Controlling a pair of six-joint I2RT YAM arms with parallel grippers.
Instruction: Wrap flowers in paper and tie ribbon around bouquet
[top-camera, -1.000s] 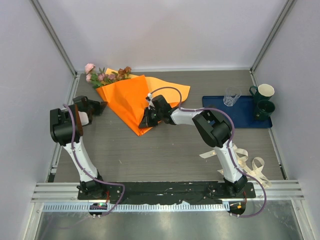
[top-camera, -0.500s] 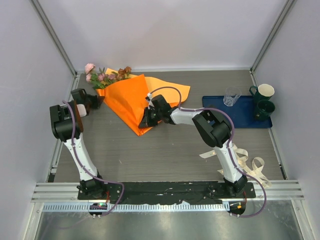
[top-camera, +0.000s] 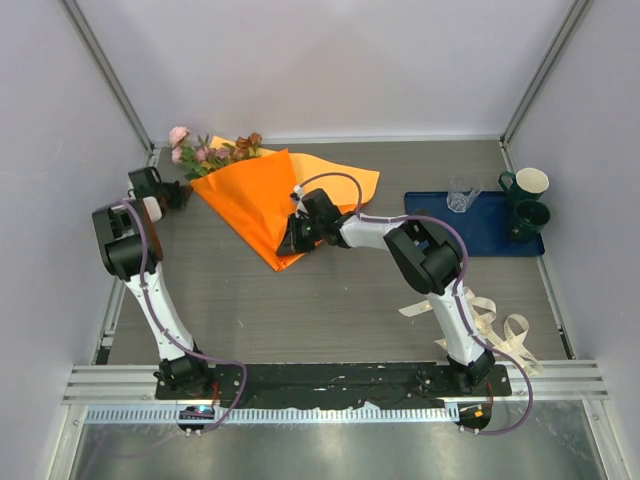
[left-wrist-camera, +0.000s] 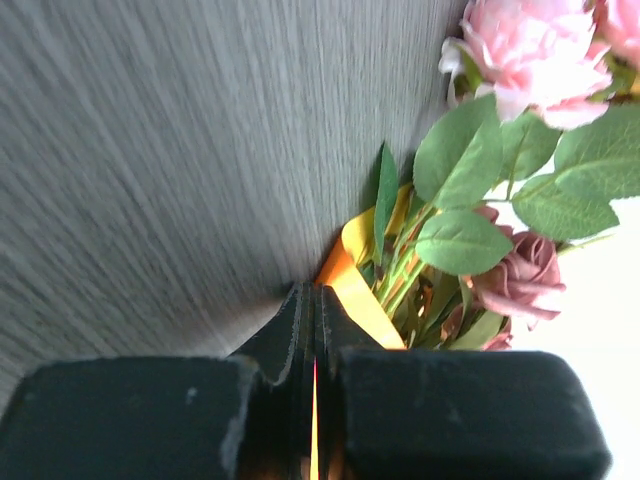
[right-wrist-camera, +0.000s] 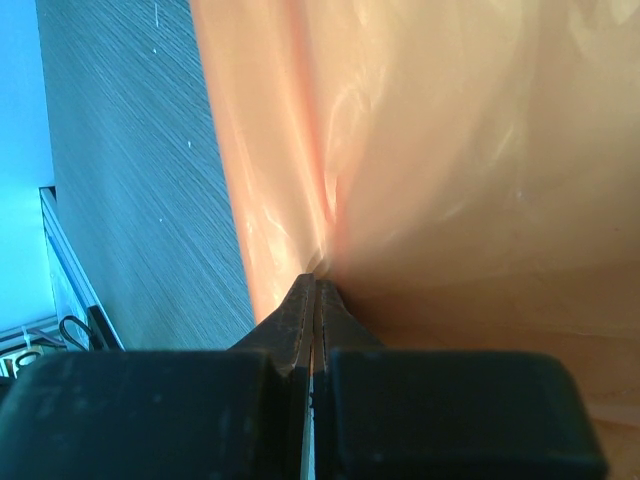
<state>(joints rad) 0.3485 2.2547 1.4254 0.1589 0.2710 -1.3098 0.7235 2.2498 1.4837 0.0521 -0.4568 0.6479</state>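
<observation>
While ribbon (top-camera: 515, 325) is lying in loose loops by the R arm's base, well apart from the action, wrapping is going on further up the table (top-camera: 330, 300).

R gripper (top-camera: 293, 240) is pinching a fold of paper (top-camera: 340, 185) near the narrow end. Its jaws are pressed together on the sheet, w/ no gap showing in the wrist view.

Further back at the left edge, L gripper (top-camera: 180, 192) is empty beside the paper's edge just below the leaves, jaws likewise pressed together.

Over the last sec the L gripper has been travelling away from the bases and out to the left. It has gone from beside the wrap's left edge to a spot level w/ the open mouth, next to the stems. R gripper and the narrow tip are not shifting.

Judging by that, L arm is probably just sliding along the wrap's left edge while R arm is anchoring the lower end. Wrap step appears under way; tying not yet begun.

Bouquet (top-camera: 255, 200) is lying flat, left of centre and toward the back. Its long axis is running diagonally, w/ the pointed tip aiming at the bases, slightly right. Flowers (top-camera: 215, 152) are pointing at the far-left corner.
</observation>
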